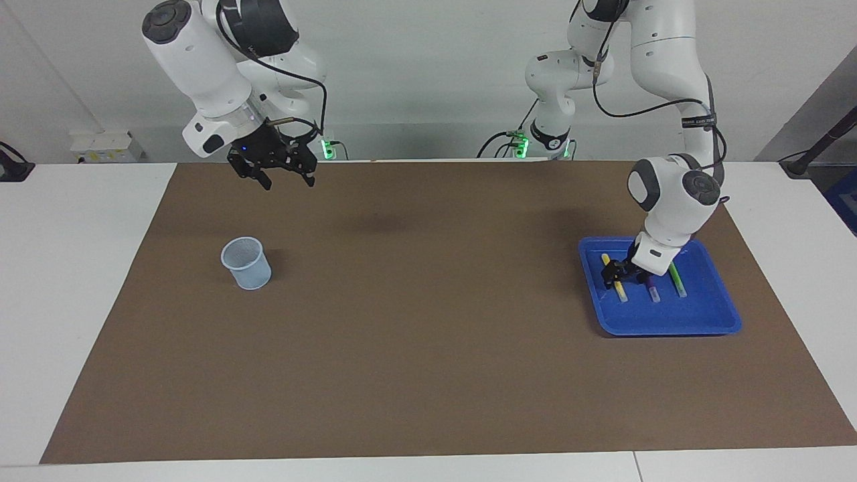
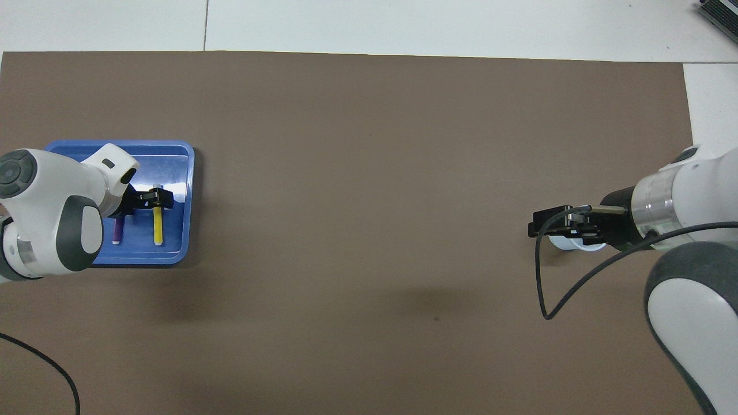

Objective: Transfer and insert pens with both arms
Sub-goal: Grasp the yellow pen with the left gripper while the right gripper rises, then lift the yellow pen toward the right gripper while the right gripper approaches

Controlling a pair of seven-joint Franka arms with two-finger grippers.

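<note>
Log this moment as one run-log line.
left gripper: down at yellow pen in blue tray | right gripper: open, waiting aloft | cup: empty

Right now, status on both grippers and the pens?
Left gripper down in blue tray, straddling yellow pen. Right gripper open, raised, waiting. Purple pen, green pen in tray. Cup empty, unobstructed.
</note>
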